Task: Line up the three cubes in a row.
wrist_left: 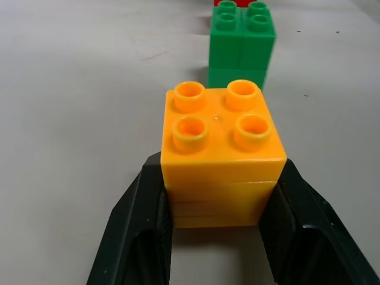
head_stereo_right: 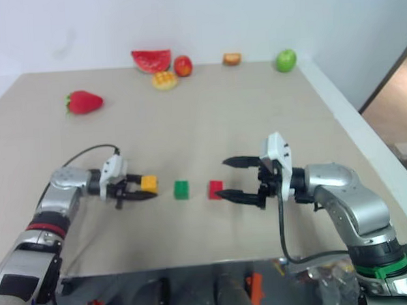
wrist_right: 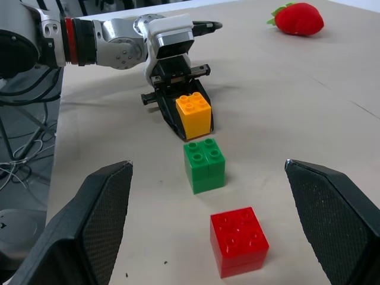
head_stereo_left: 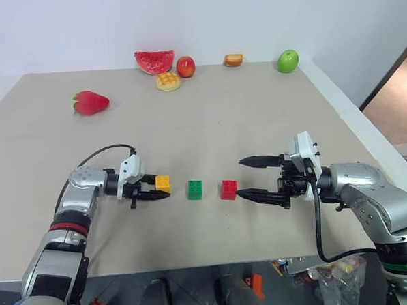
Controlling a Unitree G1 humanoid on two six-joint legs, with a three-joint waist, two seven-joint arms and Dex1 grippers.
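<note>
**Yellow cube gripped at the left end of the cube row, right claw spread wide**

We see the left gripper (head_stereo_left: pixel 154 189) in the lower left of the left eye view, clenched on the yellow cube (head_stereo_left: pixel 163 183), one black finger on each side of it. In the left wrist view the yellow cube (wrist_left: pixel 222 151) sits between the two fingers (wrist_left: pixel 139 228), studs up, its base on or just above the table; we cannot tell which

Green cube (head_stereo_left: pixel 194 189) sits just right of the yellow one in the lower centre of the frame, a small gap between them. Red cube (head_stereo_left: pixel 228 189) is next, right of green, again with a gap. All three are studs up and roughly on one left-to-right line across the lower middle of the tan table (head_stereo_left: pixel 208 118)

Right gripper (head_stereo_left: pixel 249 177) is in the lower right of the frame, pointing left toward the red cube, released, fingers spread wide with nothing between them. Its lower fingertip is just beside the red cube, not clearly touching. In the right wrist view the red cube (wrist_right: pixel 238 240) is nearest, then green, then yellow

Along the upper edge of the table we note a toy strawberry (head_stereo_left: pixel 89 102) at upper left, a watermelon slice (head_stereo_left: pixel 154 61), a red apple (head_stereo_left: pixel 185 66), a waffle-like piece (head_stereo_left: pixel 168 81), a small bread piece (head_stereo_left: pixel 233 59) and a green apple (head_stereo_left: pixel 288 60) at upper right, all well apart from the cubes
</note>
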